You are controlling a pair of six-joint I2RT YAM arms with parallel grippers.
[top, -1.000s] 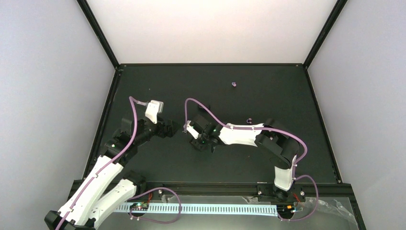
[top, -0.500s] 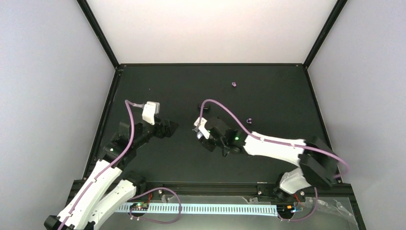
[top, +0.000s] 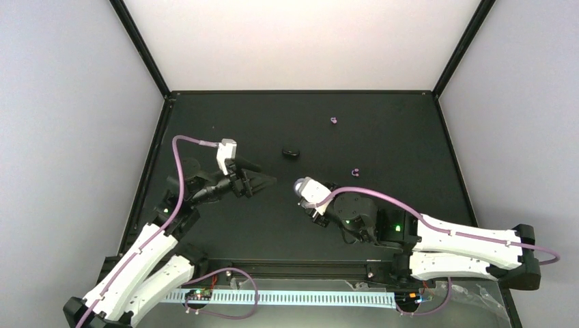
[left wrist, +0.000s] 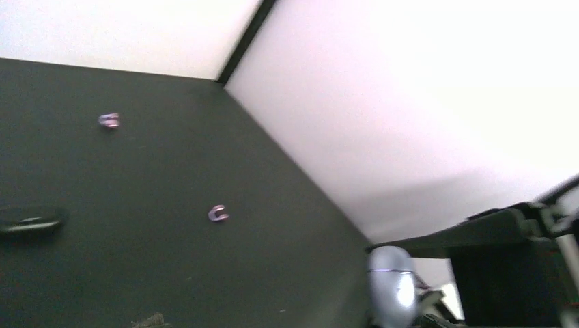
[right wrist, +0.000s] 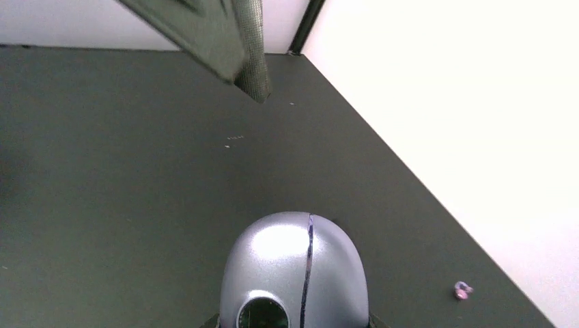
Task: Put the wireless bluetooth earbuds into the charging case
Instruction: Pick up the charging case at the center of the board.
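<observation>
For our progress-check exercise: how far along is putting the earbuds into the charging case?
Done: nothing; one earbud and the other earbud lie loose on the table. In hand: the right gripper holds the charging case, seam shut; the left gripper is open, empty. Remaining: open it, seat both.

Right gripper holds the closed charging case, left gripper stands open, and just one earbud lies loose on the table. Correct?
Not one: two earbuds lie loose on the table, as the top external view shows. The right gripper does hold the closed charging case, and the left gripper is open.
</observation>
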